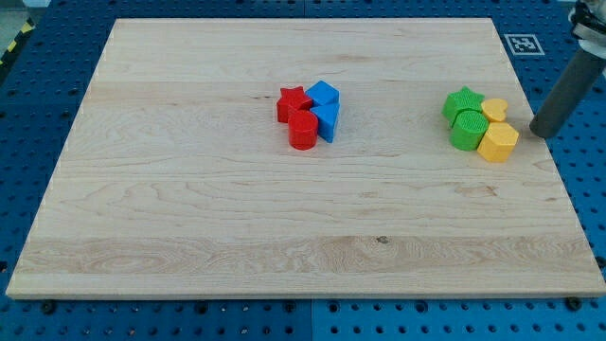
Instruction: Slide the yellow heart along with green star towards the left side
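Observation:
The yellow heart point(495, 109) lies near the board's right edge, touching the green star point(462, 101) on its left. A green cylinder point(468, 130) and a yellow hexagon point(498, 142) sit just below them, all packed in one cluster. My tip point(538, 132) rests on the board to the right of the cluster, a short gap from the yellow hexagon and below-right of the yellow heart. The rod slants up to the view's top right.
A second cluster lies near the board's middle: a red star point(294, 102), a red cylinder point(303, 131), a blue cube point(323, 94) and a blue triangle point(327, 120). The wooden board point(189, 208) sits on a blue perforated table. A marker tag point(523, 44) lies at the top right.

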Motion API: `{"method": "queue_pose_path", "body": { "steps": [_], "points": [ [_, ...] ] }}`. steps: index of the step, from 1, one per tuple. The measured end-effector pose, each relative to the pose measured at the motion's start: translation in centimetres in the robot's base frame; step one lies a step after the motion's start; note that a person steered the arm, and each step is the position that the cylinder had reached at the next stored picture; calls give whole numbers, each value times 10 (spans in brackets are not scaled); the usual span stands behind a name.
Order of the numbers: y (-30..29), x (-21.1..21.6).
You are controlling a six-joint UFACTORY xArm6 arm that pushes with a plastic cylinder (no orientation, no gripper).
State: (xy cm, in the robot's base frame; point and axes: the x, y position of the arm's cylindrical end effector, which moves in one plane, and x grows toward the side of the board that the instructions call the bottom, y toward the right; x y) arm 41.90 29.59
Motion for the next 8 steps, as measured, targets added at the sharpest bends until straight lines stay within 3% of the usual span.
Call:
{"method": "queue_pose_path", "body": {
  "steps": [1, 4, 6, 8],
  "points": [
    [-1, -1],
    [-83, -15],
    [-96, -38],
    [-106, -32]
  ]
}}
